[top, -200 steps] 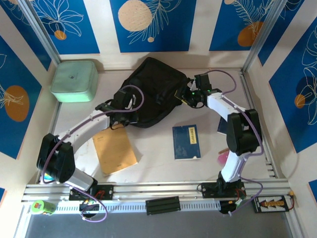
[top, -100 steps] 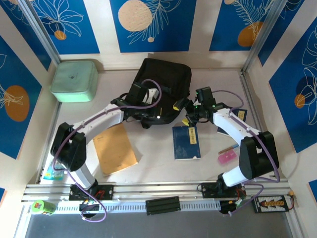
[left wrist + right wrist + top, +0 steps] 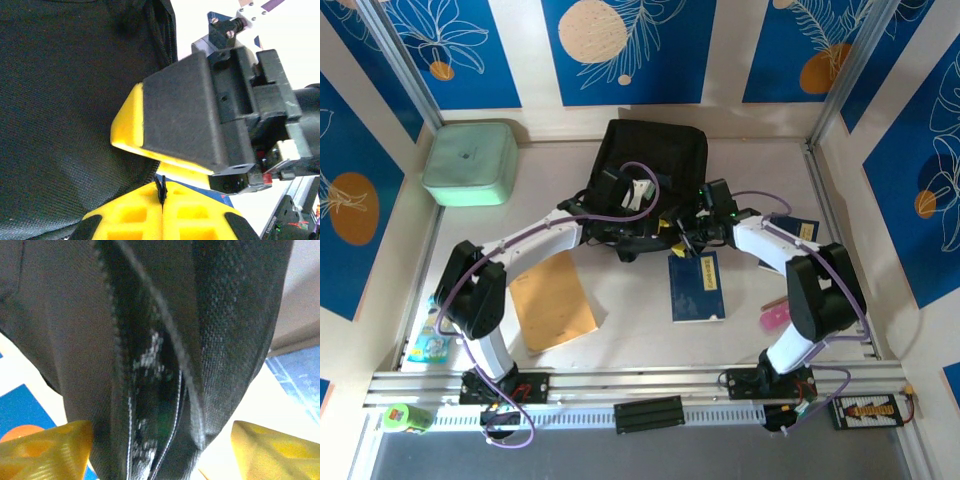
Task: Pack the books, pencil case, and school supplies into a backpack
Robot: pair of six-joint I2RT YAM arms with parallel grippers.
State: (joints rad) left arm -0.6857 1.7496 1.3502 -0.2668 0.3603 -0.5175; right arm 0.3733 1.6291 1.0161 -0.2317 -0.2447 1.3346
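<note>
Holding anything in your left gripper [image 3: 161, 212]?

Yes. Its yellow fingertips are pressed together at 6 o'clock in my left wrist view, with a thin black tab [image 3: 161, 189] of the backpack [image 3: 655, 165] nipped between them.

And your right gripper [image 3: 160, 452]?

Spread wide. In my right wrist view one yellow finger sits at 7 o'clock and the other at 5 o'clock. A fold of black fabric with its zipper [image 3: 122, 365] runs down between them. I cannot tell whether either finger touches it.

Where does the backpack lie?

At 12 o'clock on the desk [image 3: 630, 300], near the back wall, seen from above. Both my grippers meet at its 6 o'clock edge, just beside each other.

And the books?

One dark blue book [image 3: 697, 286] lies flat at 5 o'clock from the backpack, label strip up. The other book [image 3: 800, 232] is at 3 o'clock, partly under my right arm.

Anything else on the desk?

A tan envelope [image 3: 552, 300] lies at 7 o'clock from the backpack, and a mint-green box [image 3: 470, 162] at 9 o'clock, well apart from it.
</note>
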